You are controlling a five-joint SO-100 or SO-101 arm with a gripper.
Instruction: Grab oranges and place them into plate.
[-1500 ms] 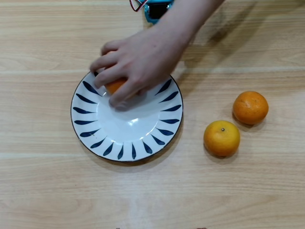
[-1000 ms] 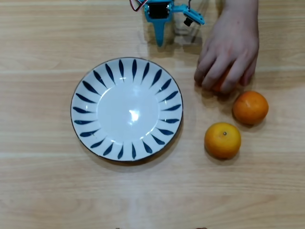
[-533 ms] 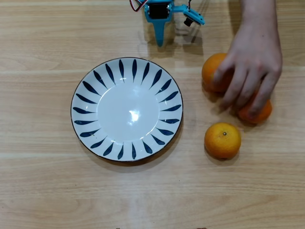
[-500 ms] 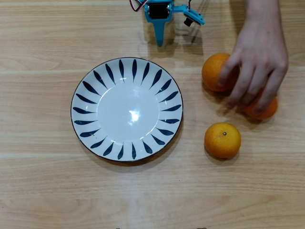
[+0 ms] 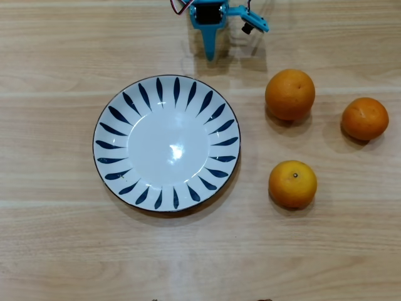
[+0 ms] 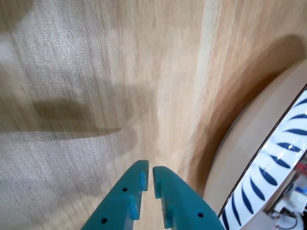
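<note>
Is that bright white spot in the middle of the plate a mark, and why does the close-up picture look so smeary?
In the overhead view the spot on the plate looks like glare from a lamp, and each of the oranges casts a soft shadow. In the wrist view the table is blurred and streaky, while the gripper is fairly sharp.

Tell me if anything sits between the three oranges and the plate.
Nothing visible does. In the overhead view the oranges lie on bare wood to the right of the plate, which is empty. The gripper sits above the plate's top edge, jaws nearly together, clear of those paths.
</note>
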